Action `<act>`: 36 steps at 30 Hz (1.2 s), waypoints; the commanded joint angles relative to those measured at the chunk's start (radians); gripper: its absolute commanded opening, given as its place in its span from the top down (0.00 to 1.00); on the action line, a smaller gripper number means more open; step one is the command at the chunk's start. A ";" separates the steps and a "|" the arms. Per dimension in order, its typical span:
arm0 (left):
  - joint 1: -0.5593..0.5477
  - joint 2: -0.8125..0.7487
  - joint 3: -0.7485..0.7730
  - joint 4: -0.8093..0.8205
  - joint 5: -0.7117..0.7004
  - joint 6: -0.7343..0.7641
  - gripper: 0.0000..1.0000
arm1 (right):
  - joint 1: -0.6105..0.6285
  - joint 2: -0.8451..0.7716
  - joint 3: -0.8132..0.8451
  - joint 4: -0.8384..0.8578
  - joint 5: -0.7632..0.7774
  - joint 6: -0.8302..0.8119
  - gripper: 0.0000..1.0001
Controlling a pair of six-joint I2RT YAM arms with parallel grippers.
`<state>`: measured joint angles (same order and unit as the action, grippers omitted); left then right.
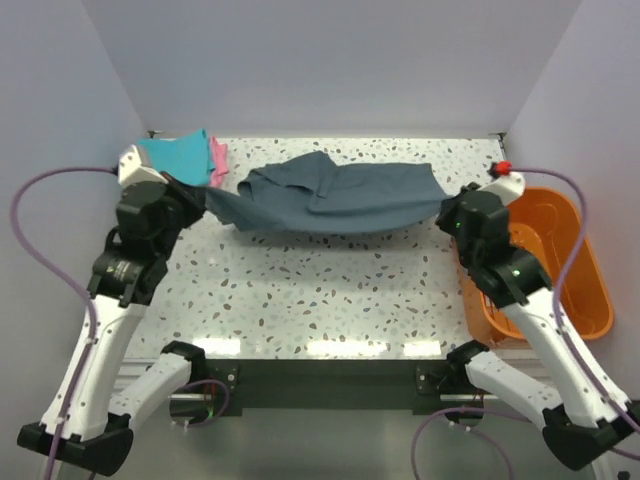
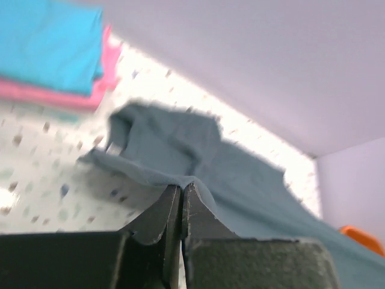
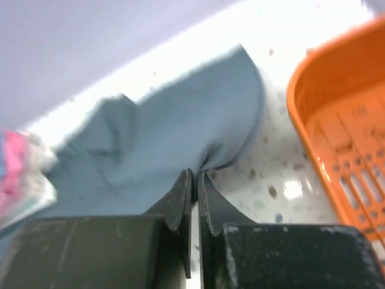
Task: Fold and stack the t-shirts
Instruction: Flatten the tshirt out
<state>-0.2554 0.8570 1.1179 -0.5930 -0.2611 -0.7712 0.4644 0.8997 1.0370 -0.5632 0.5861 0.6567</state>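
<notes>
Slate blue-grey t-shirt [image 1: 330, 195] hangs stretched over the counter [image 1: 320, 290], upper middle of frame, left jaws and right jaws clamped tight on opposite edges, likely to spread it for folding

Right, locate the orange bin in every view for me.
Top external: orange bin at the far right, mid-height.
Left wrist: an orange sliver in the lower right corner.
Right wrist: fills the right side.
Shared landmark: the blue-grey t-shirt, left of the bin in all three.
</notes>
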 commanded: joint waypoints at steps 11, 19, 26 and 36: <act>0.007 -0.004 0.764 0.058 -0.006 0.266 1.00 | -0.003 -0.154 0.671 -0.196 -0.176 -0.210 1.00; 0.007 0.039 1.079 0.033 -0.004 0.374 1.00 | -0.003 -0.194 0.828 -0.268 -0.330 -0.210 1.00; 0.001 0.069 0.956 0.125 -0.061 0.446 1.00 | -0.003 -0.203 0.729 -0.274 -0.324 -0.201 1.00; 0.016 0.409 0.464 0.444 -0.050 0.624 1.00 | -0.001 0.028 0.330 -0.094 -0.045 -0.201 1.00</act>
<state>-0.2546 1.1133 1.6890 -0.2829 -0.3077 -0.2428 0.4644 0.8036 1.4479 -0.7486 0.3969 0.4732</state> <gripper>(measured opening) 0.037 0.026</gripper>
